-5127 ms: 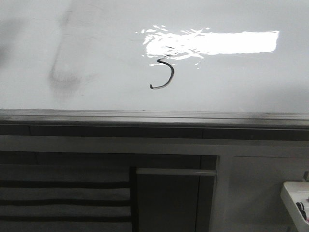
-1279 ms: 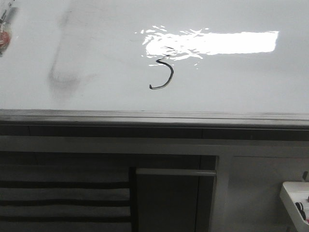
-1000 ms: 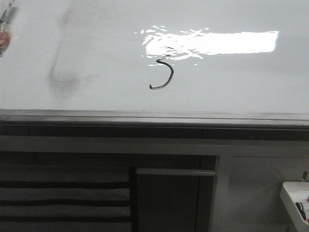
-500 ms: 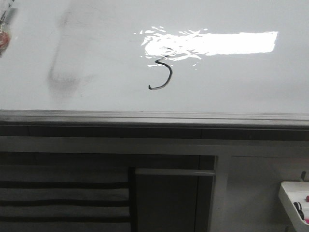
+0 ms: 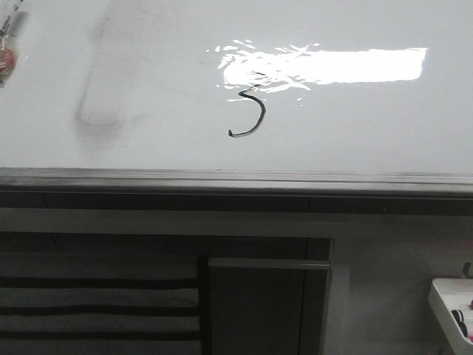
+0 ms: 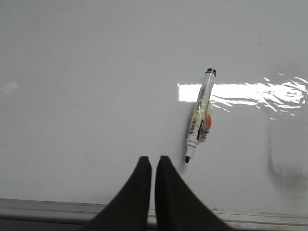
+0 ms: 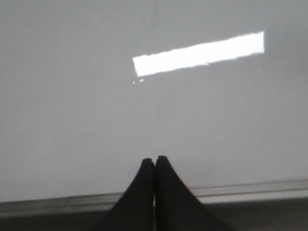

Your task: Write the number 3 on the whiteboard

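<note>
The whiteboard [image 5: 355, 126] fills the upper front view, with a grey rail along its near edge. The number 3 [image 5: 252, 114], a thin black hooked stroke, sits just under the bright glare. A black-tipped marker [image 6: 199, 118] lies loose on the board, uncapped. It also shows at the far left edge of the front view [image 5: 6, 53]. My left gripper [image 6: 153, 160] is slightly open and empty over the board's near edge, its tips just beside the marker's tip. My right gripper [image 7: 154, 159] is shut and empty over bare board. Neither gripper shows in the front view.
A blurry grey smear [image 5: 96, 118] marks the board left of the 3. Below the rail [image 5: 236, 180] are a grey table frame and a dark cloth with black stripes [image 5: 96, 303]. A white tray [image 5: 449, 305] with small items sits at the lower right.
Ten seconds ago the board's far left edge showed only a shadow; the marker now lies there. Over the last second nothing has visibly moved.
</note>
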